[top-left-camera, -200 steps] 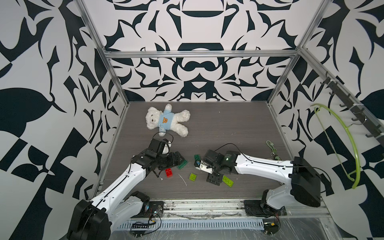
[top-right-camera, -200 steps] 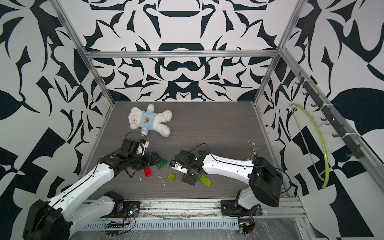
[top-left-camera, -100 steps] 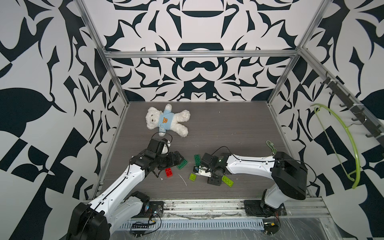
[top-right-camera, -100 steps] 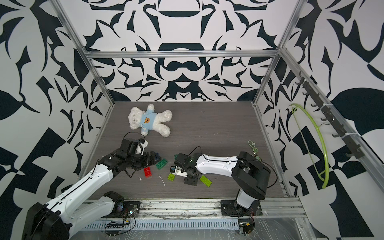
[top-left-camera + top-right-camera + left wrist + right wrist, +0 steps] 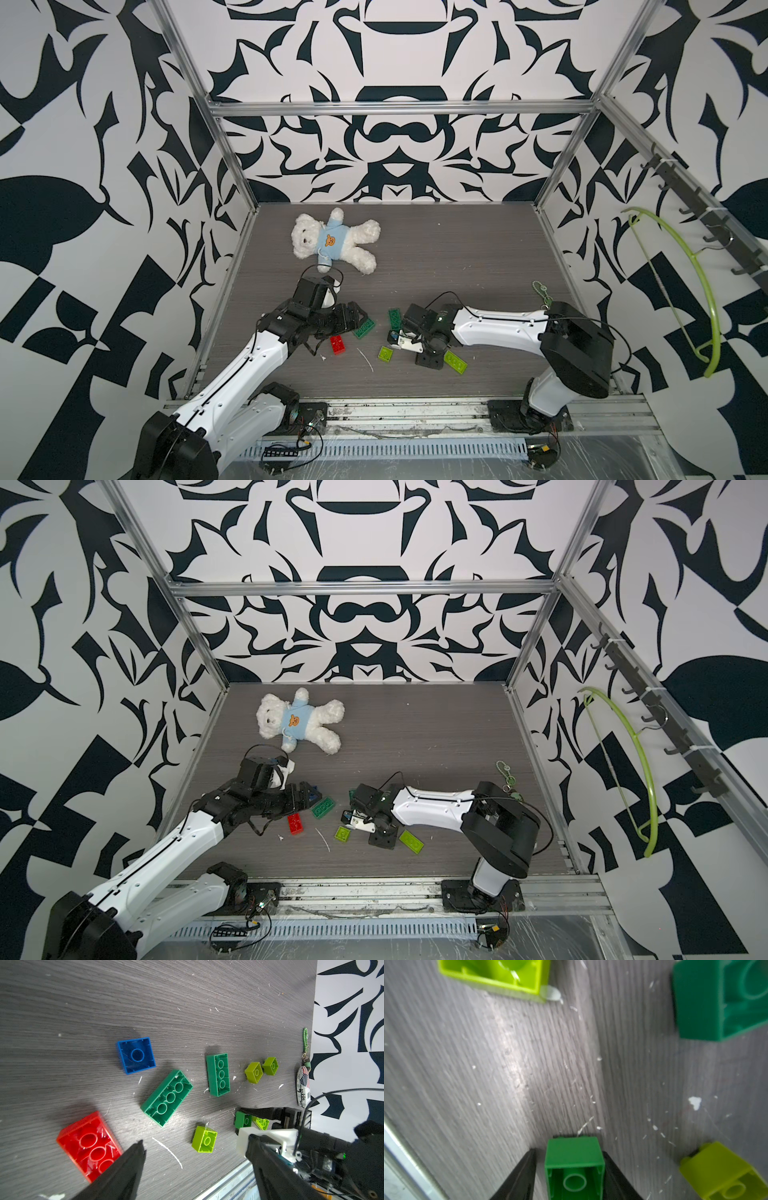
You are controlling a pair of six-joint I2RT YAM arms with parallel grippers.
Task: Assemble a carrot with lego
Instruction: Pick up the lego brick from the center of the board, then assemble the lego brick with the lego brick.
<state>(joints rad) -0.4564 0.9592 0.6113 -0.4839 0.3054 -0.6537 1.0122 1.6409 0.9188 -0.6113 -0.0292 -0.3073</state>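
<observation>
**Loose bricks, wrist and top views.** The lego [image 5: 167, 1098] lies scattered on the near part of the table [image 5: 457, 257], between my two arms. Every piece I can see lies hollow side up and none is joined to another, so the carrot is not begun.

My right gripper [image 5: 568, 1150] stands low over the table, its jaws set narrow about a small green brick [image 5: 574, 1167]. One finger lies against a side wall. A sliver of table shows between the other finger and the opposite wall, so I cannot tell whether the brick is truly clamped.

My left gripper [image 5: 196, 1139] hangs with jaws wide and empty, its fingers either side of a lime square brick [image 5: 204, 1139]. The red brick [image 5: 89, 1147] is just beside one finger and the blue brick [image 5: 136, 1055] lies farther off.

**Handling, as I judge it.** Each brick is light, stiff and hollow, with smooth glossy walls. Slipping is the likely fault, not breakage, and a stray nudge would probably skid a piece across the table. The sound hold is square on two opposite flat walls at mid-height, never on corners, where the brick would twist out. The oblong bricks are best taken across their short width. Lying open side up, a piece would need turning before its studs can mate.
</observation>
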